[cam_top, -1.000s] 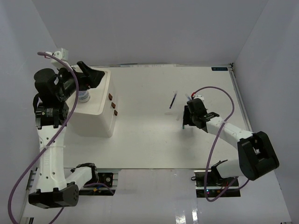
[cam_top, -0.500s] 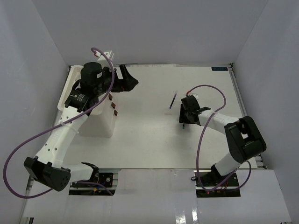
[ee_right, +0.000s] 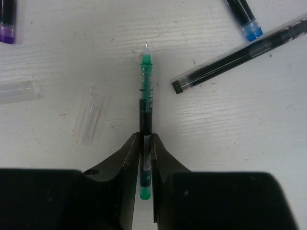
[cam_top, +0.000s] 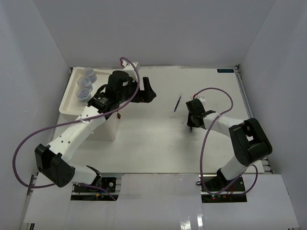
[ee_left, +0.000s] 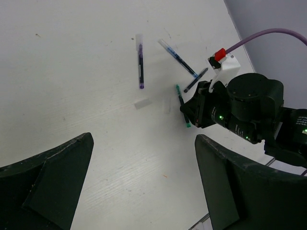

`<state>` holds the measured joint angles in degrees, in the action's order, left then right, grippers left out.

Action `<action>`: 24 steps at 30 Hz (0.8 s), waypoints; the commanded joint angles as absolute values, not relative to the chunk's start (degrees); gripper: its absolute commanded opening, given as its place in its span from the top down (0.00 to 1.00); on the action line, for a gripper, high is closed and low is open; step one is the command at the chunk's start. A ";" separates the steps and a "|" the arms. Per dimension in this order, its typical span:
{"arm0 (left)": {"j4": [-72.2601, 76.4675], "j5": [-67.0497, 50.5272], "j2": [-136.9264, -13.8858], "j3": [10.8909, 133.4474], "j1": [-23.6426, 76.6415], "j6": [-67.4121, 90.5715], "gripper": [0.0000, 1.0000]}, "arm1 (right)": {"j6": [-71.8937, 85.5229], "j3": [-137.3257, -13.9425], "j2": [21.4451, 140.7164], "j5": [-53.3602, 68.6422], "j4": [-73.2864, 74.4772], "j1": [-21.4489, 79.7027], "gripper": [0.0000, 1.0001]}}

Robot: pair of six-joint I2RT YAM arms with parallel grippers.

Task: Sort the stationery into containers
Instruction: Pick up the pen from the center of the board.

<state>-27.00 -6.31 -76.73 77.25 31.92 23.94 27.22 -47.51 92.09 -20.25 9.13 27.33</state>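
My right gripper (ee_right: 145,136) is shut on the rear part of a green pen (ee_right: 145,91) that lies on the table, tip pointing away. In the top view this gripper (cam_top: 193,120) sits right of centre. Close by lie a purple pen (ee_right: 7,19), a blue pen (ee_right: 244,17) and a black pen in a clear barrel (ee_right: 240,55). My left gripper (ee_left: 144,177) hangs open above bare table, left of the pens, with nothing between its fingers. The white box unit (cam_top: 98,125) stands at the left. Three clear jars (cam_top: 85,84) sit in its top tray.
Two loose clear pen caps (ee_right: 88,120) (ee_right: 17,91) lie left of the green pen. Brown drawer knobs (cam_top: 118,115) face the table's middle, partly under my left arm. White walls close in the table on three sides. The purple pen (cam_top: 178,102) lies between the two grippers.
My right gripper has closed on the green pen. The left arm has swung from over the box's tray out to the right, uncovering the jars.
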 commanded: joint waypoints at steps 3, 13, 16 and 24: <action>-24.96 -2.02 -80.15 76.73 37.00 21.02 0.02 | 27.25 -44.74 86.93 -20.48 8.79 27.16 0.92; -19.34 -2.37 -91.22 75.93 42.27 2.83 0.02 | 22.33 -40.35 65.15 -16.43 12.74 27.16 0.92; -18.81 -4.39 -96.14 77.52 42.98 -1.82 0.02 | 21.01 -38.33 55.58 -16.52 13.80 27.16 0.92; -15.91 -10.90 -107.82 82.69 44.21 -9.22 0.02 | 20.04 -33.58 44.22 -16.08 16.70 27.25 0.92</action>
